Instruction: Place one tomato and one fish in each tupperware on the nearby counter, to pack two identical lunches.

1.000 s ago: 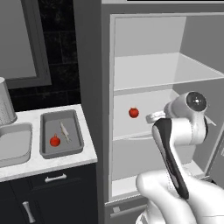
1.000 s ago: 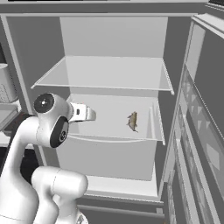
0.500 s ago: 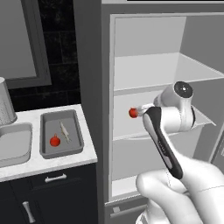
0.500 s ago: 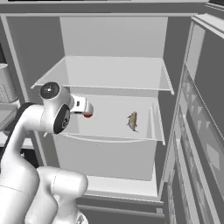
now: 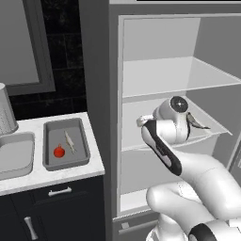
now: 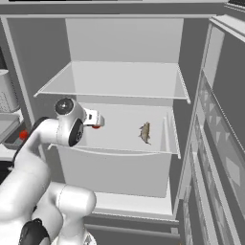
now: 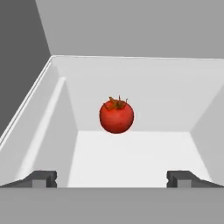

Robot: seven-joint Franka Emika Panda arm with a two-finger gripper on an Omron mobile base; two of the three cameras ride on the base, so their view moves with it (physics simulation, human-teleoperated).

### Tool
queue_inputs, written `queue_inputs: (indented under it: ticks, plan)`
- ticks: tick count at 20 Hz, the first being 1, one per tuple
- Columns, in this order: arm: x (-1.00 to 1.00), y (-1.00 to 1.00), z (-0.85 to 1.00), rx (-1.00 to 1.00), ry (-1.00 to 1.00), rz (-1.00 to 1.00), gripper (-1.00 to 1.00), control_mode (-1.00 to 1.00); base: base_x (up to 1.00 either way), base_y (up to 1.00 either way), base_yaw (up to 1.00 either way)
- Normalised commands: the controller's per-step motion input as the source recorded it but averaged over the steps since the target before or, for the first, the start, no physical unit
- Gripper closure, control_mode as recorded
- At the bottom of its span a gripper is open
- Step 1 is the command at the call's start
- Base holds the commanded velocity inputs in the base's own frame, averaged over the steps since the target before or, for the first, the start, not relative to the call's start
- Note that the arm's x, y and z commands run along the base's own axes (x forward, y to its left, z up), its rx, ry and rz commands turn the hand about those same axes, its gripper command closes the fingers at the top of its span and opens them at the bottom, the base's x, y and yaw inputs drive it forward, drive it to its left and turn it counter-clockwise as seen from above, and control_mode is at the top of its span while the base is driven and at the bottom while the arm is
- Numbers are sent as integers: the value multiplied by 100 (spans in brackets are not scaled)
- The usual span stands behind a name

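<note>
On the far left of the left base view, the white surface (image 5: 70, 172) carries a grey tupperware (image 5: 83, 141) that already holds a tomato (image 5: 59, 151) and a pale, slim fish (image 5: 69, 140) lying lengthwise beside it. The second tupperware sits just left of that tray.

Moving right, the open fridge takes over. Its middle shelf (image 6: 124, 139) holds the second tomato (image 7: 116, 116), and the gripper (image 7: 112, 179) points straight at it: in the hand view the fruit sits dead centre between the two dark fingertips (image 7: 41, 178), ahead of them and well apart, resting about halfway back with its stem up. The fingertips stand spread wide, with nothing between them, and the gap looks ample for the round fruit.

So the coming move likely turns on one thing only: a straight advance along the gripper's own line until the tomato lies between the tips. No sideways correction seems needed.

Farther right on the same shelf lies the second fish (image 6: 144, 132), well apart from the tomato, its long axis running front to back.
</note>
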Motion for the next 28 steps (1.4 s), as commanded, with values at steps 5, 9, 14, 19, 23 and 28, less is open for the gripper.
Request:
queue_inputs:
  ticks: [5,9,14,19,23,28]
  plan:
    - [57,0,0,0,3,0,-100,-100,0,0,0]
    - [34,0,-24,0,8,0,-100,-100,0,0,0]
    - [20,0,-33,0,1,0,-100,-100,0,0,0]
    - [23,0,-22,0,0,0,-100,-100,0,0,0]
    - [32,0,-8,0,0,0,-100,-100,0,0,0]
    - [22,0,-24,0,0,0,-100,-100,0,0,0]
